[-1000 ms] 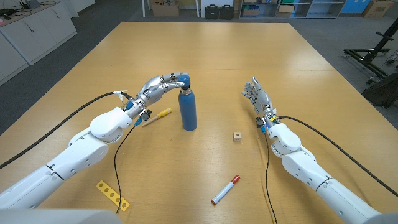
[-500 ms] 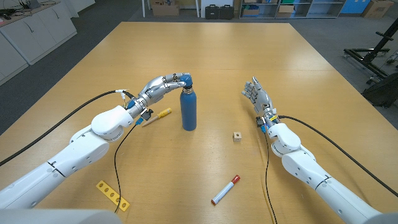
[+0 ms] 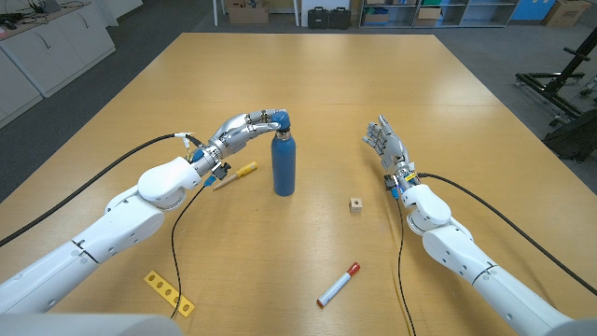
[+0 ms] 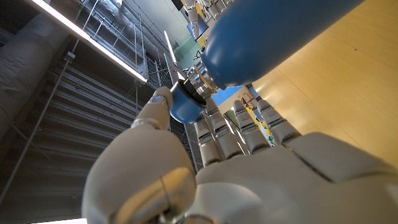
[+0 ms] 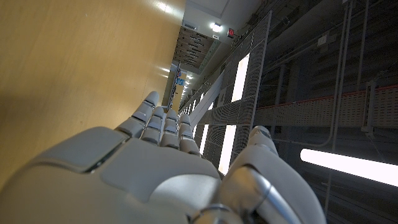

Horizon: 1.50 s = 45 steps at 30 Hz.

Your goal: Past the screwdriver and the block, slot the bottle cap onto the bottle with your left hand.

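Left hand (image 3: 244,131) reaches in from the side to the top of the blue bottle (image 3: 283,166), its fingers curled around the blue bottle cap (image 3: 278,119), which sits right over the bottle's neck. From the head view the cap and bottle read as nearly one blue shape, and whether the cap is seated cannot be told there. The left wrist view settles more: the cap (image 4: 184,107) is pinched between the thumb and the other fingers (image 4: 214,134), and a band of bare metal thread shows between the cap and the bottle's shoulder (image 4: 267,34), so the cap is on the neck but not down to the shoulder.

The bottle stands upright on the wooden worktop (image 3: 326,84), near its middle. A yellow-handled screwdriver (image 3: 235,174) lies on the worktop just beside the left wrist, on the robot's left of the bottle. A small wooden block (image 3: 355,204) sits on the robot's right of the bottle, apart from it.

The right hand (image 3: 386,147) holds nothing, fingers straight and close together, pointing away from the robot; the right wrist view shows its fingers (image 5: 163,124) extended with the worktop beside them. Nearer the robot lie a red-capped marker (image 3: 338,285) and a yellow perforated strip (image 3: 168,292).
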Tool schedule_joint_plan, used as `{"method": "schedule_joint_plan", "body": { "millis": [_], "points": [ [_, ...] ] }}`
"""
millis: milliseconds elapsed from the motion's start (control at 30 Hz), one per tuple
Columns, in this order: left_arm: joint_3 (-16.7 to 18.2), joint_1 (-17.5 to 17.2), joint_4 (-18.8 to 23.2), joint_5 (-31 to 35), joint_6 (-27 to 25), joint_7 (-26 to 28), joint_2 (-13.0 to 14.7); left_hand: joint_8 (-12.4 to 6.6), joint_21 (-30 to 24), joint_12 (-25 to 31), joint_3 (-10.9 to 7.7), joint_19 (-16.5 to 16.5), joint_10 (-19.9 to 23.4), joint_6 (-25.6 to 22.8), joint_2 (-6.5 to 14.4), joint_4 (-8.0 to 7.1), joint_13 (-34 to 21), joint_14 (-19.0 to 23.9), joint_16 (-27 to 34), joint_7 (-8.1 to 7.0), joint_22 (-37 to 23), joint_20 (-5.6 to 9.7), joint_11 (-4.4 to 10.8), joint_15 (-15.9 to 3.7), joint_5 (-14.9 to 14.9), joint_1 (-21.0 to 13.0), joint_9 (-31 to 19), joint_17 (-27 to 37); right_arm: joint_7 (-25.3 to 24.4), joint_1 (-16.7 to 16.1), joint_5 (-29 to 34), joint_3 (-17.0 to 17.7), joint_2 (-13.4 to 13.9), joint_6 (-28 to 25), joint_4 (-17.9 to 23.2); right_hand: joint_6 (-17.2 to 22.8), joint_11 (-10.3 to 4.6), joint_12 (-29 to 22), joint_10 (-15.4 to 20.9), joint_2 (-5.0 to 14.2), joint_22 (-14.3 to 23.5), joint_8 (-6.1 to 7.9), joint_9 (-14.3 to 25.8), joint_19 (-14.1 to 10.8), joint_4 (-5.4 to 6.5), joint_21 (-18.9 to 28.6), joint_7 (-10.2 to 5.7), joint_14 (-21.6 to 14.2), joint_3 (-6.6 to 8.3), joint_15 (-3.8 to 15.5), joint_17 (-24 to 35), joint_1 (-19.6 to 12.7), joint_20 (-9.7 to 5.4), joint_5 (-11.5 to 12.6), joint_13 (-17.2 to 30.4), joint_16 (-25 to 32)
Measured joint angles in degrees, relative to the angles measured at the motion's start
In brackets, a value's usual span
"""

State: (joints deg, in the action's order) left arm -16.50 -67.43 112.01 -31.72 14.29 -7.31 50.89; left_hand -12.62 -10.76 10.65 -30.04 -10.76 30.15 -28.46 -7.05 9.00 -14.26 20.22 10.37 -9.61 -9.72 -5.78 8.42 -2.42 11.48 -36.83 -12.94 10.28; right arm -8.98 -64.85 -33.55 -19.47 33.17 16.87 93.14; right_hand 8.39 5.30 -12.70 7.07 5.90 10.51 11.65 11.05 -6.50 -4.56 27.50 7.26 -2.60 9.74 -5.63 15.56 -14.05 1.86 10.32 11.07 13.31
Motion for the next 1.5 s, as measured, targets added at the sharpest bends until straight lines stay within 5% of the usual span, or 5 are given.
{"method": "schedule_joint_plan", "body": {
  "millis": [433, 1100, 1500],
  "points": [
    [-0.1, 0.0, -0.5, 0.0, 1.2, -0.8, 0.2, 1.28, 0.4, -0.5, 0.39, 3.1, -8.9, 6.3, -0.1, 0.09, -0.3, -4.6, 0.0, -0.33, 0.0, -0.98, -2.41, 0.00, -0.3, 1.3, -0.5, 0.3, 0.0, 0.0, 0.0, -0.1, 0.0, 0.0, 0.0, 0.0, 0.00, 0.0, 0.0, 0.00, 0.0, 0.00, 0.0, 0.0, 0.00, 0.0, 0.00, 0.0, 0.00, 0.00, 0.0, 0.0, 0.00, 0.0, 0.0, 0.0],
    [0.3, -0.7, -0.8, 1.4, 3.5, -1.2, 0.6, 1.82, 0.4, -0.5, 2.13, 6.0, -14.9, 11.7, -0.6, -0.70, -0.1, -8.6, 0.0, 0.39, -0.2, -0.49, -5.18, 0.26, -0.7, 4.9, -0.8, 0.5, 0.0, -0.3, 0.2, -0.1, 0.1, 0.0, 0.4, 0.0, -0.32, 0.0, 0.3, 0.00, 0.0, 0.00, 0.0, 0.0, 0.00, -0.4, 0.00, -0.4, 0.00, -0.20, 0.0, 0.0, -0.01, 0.0, 0.0, 0.0],
    [0.9, -1.9, -0.6, 3.4, 4.5, 0.5, 0.6, 2.47, 0.4, -0.5, 3.80, 7.3, -21.3, 20.2, -1.4, -1.26, 0.4, -11.5, 0.0, 2.74, -0.3, -0.36, -7.79, 0.09, -0.7, 9.2, -0.6, 0.5, -0.3, -0.6, 0.4, 0.0, 0.4, 0.0, 1.3, 0.0, -0.31, 0.0, 0.3, -0.01, 0.0, 0.00, 0.0, 0.0, 0.00, -0.4, 0.00, -0.4, 0.00, -0.20, 0.0, 0.0, -0.01, 0.0, 0.0, 0.0]
  ]
}}
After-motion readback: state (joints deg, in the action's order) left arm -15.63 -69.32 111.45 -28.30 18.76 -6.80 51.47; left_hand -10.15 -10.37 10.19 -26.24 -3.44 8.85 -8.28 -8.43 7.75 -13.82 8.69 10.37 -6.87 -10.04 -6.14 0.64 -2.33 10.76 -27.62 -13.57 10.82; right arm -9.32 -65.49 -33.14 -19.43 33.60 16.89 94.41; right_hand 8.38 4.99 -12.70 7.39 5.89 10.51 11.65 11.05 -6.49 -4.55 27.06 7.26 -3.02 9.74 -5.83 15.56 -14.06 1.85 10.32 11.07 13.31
